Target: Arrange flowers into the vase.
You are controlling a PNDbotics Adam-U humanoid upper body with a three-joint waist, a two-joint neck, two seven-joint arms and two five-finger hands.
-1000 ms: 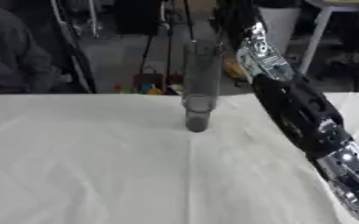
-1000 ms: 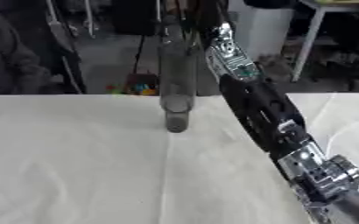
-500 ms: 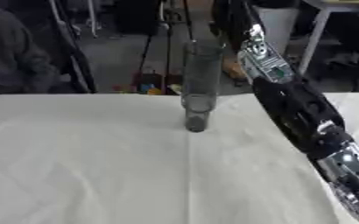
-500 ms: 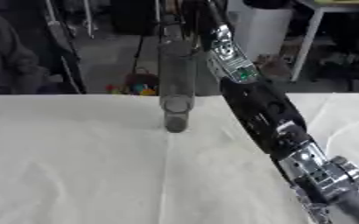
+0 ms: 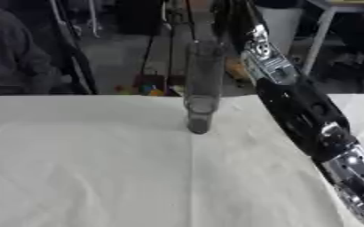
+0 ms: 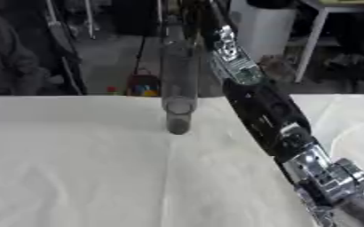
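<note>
Little has shifted on the table since a second ago: the tall clear vase stands in the same spot and the right arm has tipped only slightly, its upper end leaning a touch further toward the far edge. The vase stands upright near the middle of the table's far edge, on the white cloth, and it looks empty, with only a greyish base showing through the glass. No flower can be seen in either view, neither in the vase nor on the cloth, so the arranging appears not to have begun, and every stem is still to be fetched and set in. The right arm, black with silver joints, rises from the near right corner and runs up just beside the vase on its right, passing out of the top of the picture. The right hand at its end is only partly in view, so whether it is spread, pressed together or pinching a stem cannot be told; the arm's reach above the vase suggests it may be bringing something down toward the mouth, but that is only a guess. The left hand does not show anywhere. Beyond the far edge lies a cluttered workshop floor, with a white table leg at the far right.
</note>
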